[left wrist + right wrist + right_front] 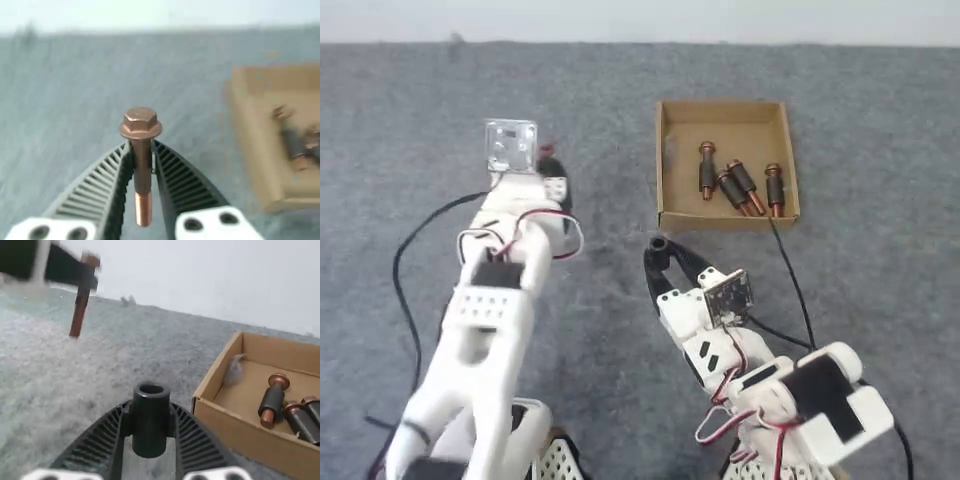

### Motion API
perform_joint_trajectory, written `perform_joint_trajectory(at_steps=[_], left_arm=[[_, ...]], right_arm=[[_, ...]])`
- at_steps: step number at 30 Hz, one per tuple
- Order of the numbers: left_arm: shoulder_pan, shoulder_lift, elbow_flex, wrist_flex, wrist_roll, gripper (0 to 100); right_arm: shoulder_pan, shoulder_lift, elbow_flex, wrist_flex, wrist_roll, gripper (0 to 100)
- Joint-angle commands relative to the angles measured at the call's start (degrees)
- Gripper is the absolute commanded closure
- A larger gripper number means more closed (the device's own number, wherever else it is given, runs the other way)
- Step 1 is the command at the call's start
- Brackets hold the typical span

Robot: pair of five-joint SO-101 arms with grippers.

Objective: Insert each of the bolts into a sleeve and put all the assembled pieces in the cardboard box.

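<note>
My left gripper is shut on the shank of a copper bolt, whose hex head points away from the wrist. In the high view this gripper hangs over the carpet, left of the cardboard box. My right gripper is shut on a black sleeve with its open bore facing up. In the high view it holds the sleeve just in front of the box's near left corner. The right wrist view shows the bolt farther off. Several assembled pieces lie in the box.
Grey carpet covers the table, with a pale wall at the back. A black cable runs from the box's front edge towards the right arm. The box stands close beside the held sleeve; the carpet between the arms is bare.
</note>
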Motion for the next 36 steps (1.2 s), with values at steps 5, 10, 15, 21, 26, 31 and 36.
perform_joint_trajectory(at_steps=[5, 10, 15, 21, 26, 31, 36], left_arm=[[13.54, -25.67, 5.67, -1.67, 0.62, 99], [20.75, -32.0, 9.01, 1.76, 2.2, 99], [23.82, -32.62, 8.92, 5.54, 20.22, 99], [24.09, -32.7, 8.92, 7.56, 23.47, 99], [24.09, -32.7, 9.01, 8.26, 23.47, 99], [24.09, -32.7, 10.24, 8.18, 20.84, 99], [24.09, -32.7, 12.09, 6.86, 17.14, 99]], right_arm=[[-0.4, 0.66, -2.64, -0.48, -0.62, 99.3], [-0.66, 0.48, -2.46, -0.48, -0.62, 99.3], [-0.31, 1.01, -1.41, -6.55, -0.44, 99.3], [-0.57, 1.01, 0.09, -9.36, -0.35, 99.3], [-0.57, 1.01, 0.09, -9.27, -0.35, 99.3], [-0.66, 1.01, 0.0, -9.27, -0.35, 99.3], [-0.66, 1.01, 0.18, -9.27, -0.35, 99.3]])
